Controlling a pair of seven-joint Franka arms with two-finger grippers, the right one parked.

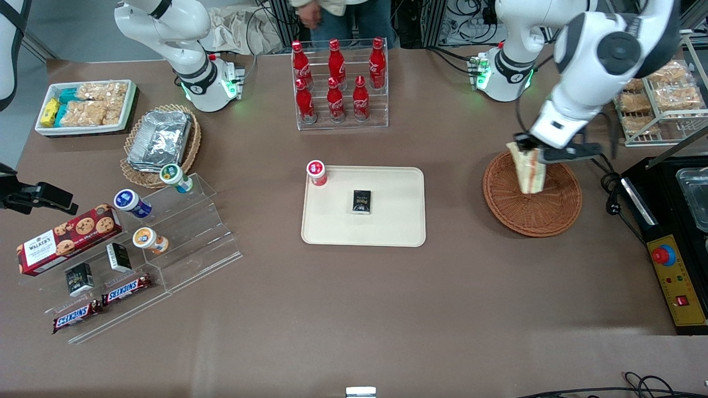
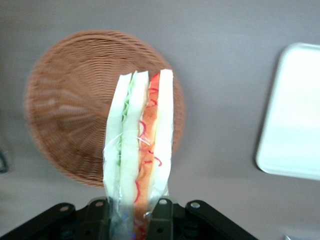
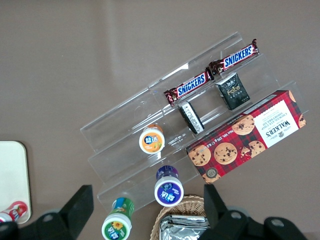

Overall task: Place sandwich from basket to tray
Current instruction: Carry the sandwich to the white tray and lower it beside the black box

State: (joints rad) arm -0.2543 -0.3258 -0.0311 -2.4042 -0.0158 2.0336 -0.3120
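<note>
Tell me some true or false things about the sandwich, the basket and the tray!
1. The gripper is shut on the sandwich. True.
2. The sandwich is lying flat on the tray. False: it hangs from the gripper above the basket.
3. A small black box lies on the tray. True.
4. The basket has other food in it. False: nothing else shows in the basket.
5. A red-capped cup stands at a corner of the tray. True.
6. The sandwich is unwrapped. False: the left wrist view shows clear plastic around it.
</note>
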